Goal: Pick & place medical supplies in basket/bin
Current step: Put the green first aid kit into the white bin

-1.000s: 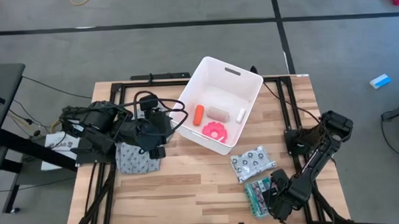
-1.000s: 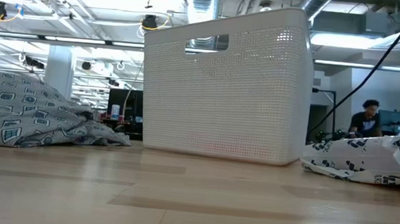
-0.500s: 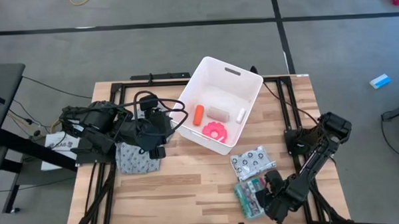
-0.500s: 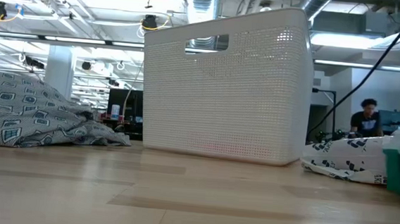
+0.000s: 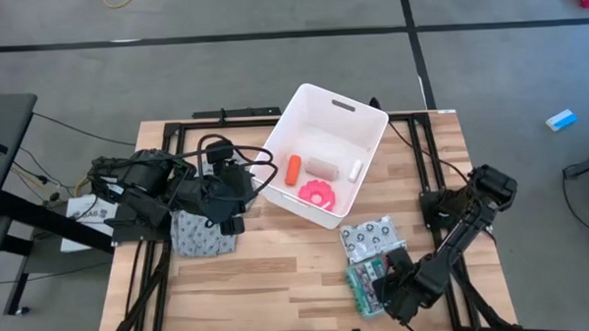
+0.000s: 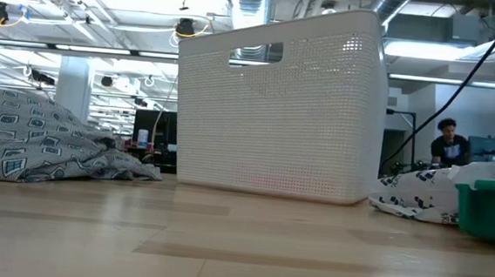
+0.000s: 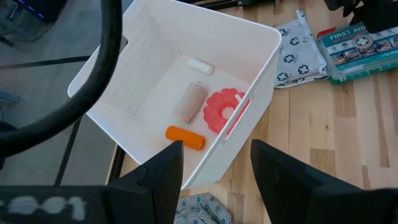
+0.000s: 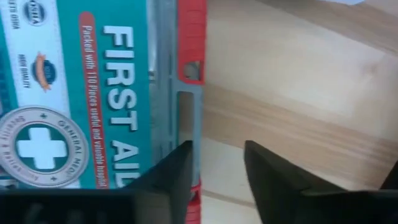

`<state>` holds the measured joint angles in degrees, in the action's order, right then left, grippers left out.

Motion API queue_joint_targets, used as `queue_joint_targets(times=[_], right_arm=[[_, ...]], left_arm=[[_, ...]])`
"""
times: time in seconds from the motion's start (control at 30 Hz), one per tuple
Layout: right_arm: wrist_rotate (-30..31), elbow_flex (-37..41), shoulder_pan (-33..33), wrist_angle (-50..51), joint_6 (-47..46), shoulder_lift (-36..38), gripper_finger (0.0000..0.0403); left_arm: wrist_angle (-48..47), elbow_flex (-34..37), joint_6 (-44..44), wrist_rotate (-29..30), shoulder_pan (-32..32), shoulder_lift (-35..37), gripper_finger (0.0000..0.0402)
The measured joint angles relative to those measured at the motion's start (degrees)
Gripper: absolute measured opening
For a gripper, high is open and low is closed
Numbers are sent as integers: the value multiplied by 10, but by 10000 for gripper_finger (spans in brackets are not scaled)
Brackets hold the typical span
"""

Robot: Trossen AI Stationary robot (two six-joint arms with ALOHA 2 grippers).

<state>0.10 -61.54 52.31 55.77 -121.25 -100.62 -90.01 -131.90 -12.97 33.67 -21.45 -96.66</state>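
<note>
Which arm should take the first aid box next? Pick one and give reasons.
Right. Its hand is already at the first aid box at the table's front right. The left hand sits across the table beside the cloth, with the bin nearer to it than the box.

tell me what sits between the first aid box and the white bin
The spotted packet lies between the first aid box and the white bin, seen best in the high view. The right claw is at the box.
</note>
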Motion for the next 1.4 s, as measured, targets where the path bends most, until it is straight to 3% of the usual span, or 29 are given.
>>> queue_joint_targets(times=[0.23,0.3,0.57,0.77,1.17,1.4], right_arm=[[2,0,-14,-27,26,0,21],[24,1,-18,-35,40,0,8],[196,-42,-37,-53,97,-4,4],[263,-92,-52,-56,170,-3,3],[413,-223,-122,-48,435,-1,3],[494,-341,-186,48,569,0,3]], left_arm=[[0,0,0,0,0,0,178],[0,0,0,0,0,0,178],[0,0,2,0,0,0,178],[0,0,2,1,0,0,178],[0,0,0,1,0,0,178],[0,0,-1,1,0,0,178]])
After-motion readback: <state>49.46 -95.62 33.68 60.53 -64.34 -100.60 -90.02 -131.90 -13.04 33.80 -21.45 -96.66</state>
